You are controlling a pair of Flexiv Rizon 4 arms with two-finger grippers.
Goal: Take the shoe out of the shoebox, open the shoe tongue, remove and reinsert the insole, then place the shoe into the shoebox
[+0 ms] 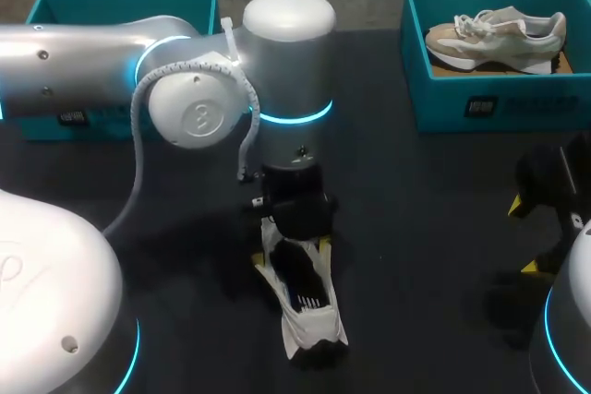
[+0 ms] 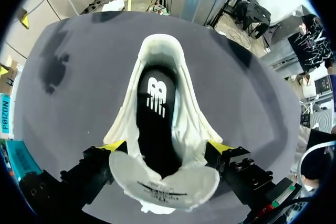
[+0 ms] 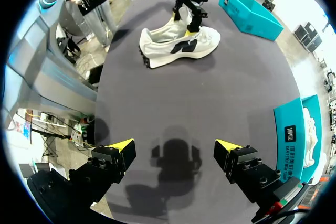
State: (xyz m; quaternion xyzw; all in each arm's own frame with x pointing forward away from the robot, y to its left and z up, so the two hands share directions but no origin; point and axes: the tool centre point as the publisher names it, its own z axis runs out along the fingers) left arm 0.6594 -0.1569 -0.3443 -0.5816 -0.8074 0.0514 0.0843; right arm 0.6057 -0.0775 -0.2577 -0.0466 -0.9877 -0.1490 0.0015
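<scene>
two teal shoeboxes sit at the back of the table: the left shoebox is partly hidden behind your left arm, and the right shoebox has a beige shoe lying inside it. the white shoe is out on the dark tabletop near the middle, standing on its sole. your left gripper is down over the shoe's mid part. its fingers are spread wide open, so it is not clamped on the white shoe. in the left wrist view the tongue is folded out toward the wrist, and the black insole lies inside the opening. your right gripper hangs over bare table, well apart from the white shoe and near the right shoebox. its fingers are spread wide with nothing between them.
</scene>
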